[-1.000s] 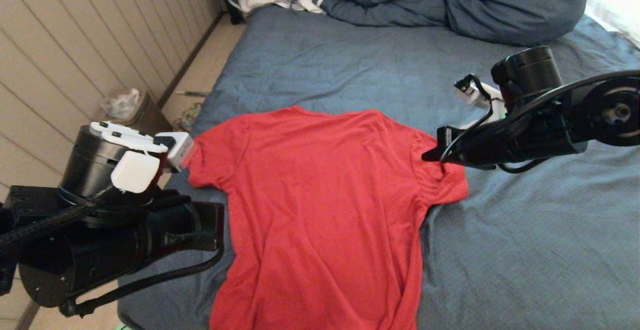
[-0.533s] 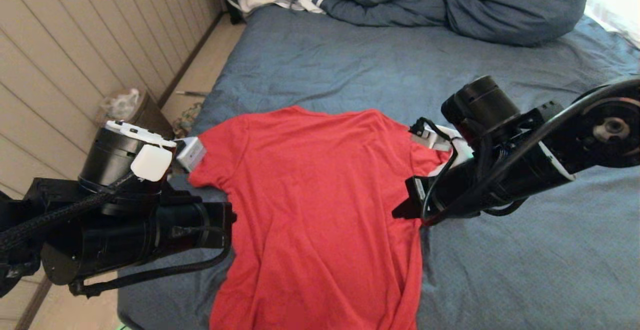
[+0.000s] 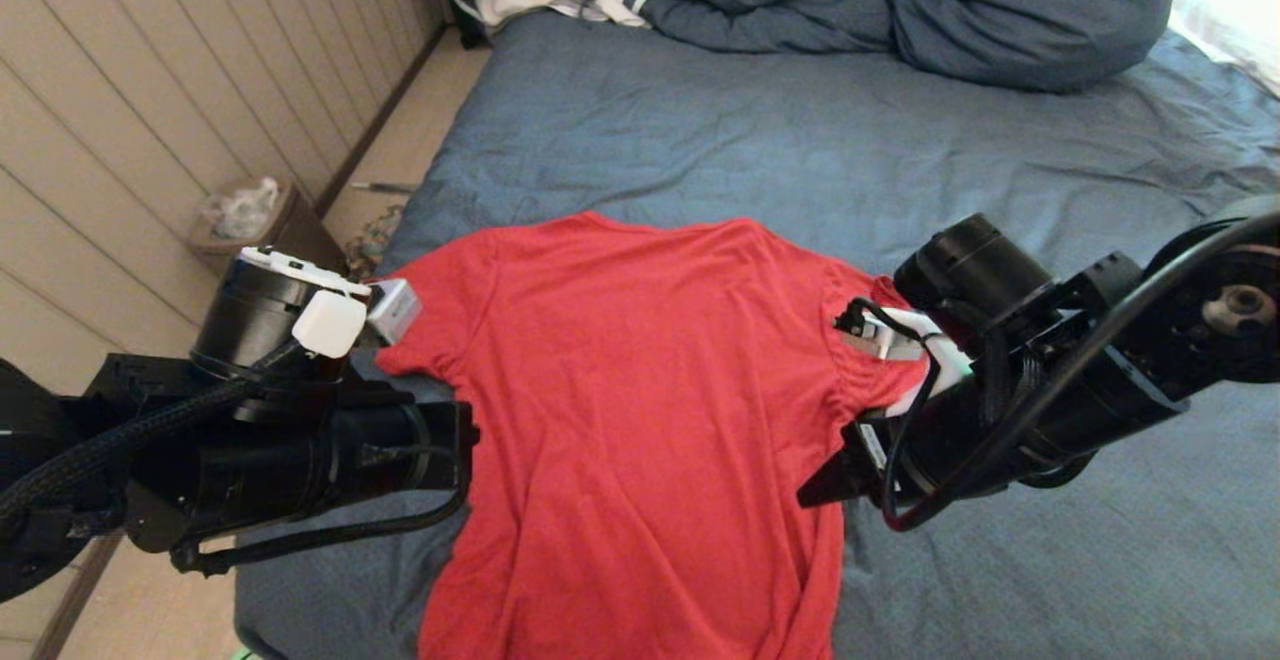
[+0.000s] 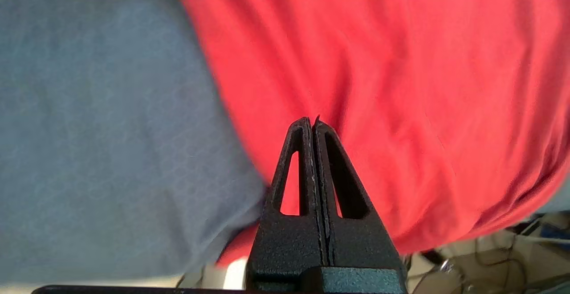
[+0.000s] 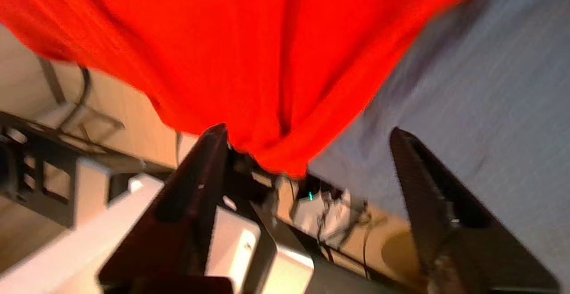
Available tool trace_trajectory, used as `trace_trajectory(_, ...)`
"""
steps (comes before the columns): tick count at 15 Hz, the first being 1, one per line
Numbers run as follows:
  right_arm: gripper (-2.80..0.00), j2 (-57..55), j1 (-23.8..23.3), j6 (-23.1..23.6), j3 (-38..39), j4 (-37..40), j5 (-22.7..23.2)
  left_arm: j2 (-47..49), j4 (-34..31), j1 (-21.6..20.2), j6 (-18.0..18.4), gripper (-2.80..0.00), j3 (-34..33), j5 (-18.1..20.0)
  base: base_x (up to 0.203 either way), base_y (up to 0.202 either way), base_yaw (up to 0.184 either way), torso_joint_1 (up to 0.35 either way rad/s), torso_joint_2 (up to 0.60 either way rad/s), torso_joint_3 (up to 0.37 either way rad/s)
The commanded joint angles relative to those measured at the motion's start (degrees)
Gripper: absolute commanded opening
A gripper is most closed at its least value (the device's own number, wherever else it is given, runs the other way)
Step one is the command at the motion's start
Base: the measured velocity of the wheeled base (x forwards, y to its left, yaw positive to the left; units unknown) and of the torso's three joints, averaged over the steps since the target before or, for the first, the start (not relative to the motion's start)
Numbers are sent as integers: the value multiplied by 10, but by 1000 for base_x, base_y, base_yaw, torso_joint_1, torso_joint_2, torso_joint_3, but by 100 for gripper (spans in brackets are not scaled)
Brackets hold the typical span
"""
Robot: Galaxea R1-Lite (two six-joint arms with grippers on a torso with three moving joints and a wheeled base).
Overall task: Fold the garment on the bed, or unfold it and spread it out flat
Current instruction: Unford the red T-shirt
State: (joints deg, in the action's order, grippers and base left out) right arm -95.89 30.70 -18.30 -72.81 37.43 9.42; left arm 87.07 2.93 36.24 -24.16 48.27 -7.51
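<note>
Red short-sleeved cotton T-shirt (image 3: 640,420) flat on slate-blue sheeted bed (image 3: 760,140). Right gripper (image 5: 307,151) gaping, empty, at side hem; left gripper (image 4: 311,122) pinched closed. Likely folding: grasp hem next.

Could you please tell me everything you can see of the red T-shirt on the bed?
The red T-shirt is a plain, thin, soft-looking knit with short sleeves. It lies spread nearly flat, lightly wrinkled, on the slate-blue bed, its lower part running out of the head view. The left claw, shut, is over its left edge. The right claw, open, is at its right side, with no cloth gripped.
</note>
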Motion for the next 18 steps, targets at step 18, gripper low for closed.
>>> trace_trajectory(18,0,-76,1,-1,32,-54,-33,20,16,-14,-12,-280,-7,24,0,0,0,0,0,0)
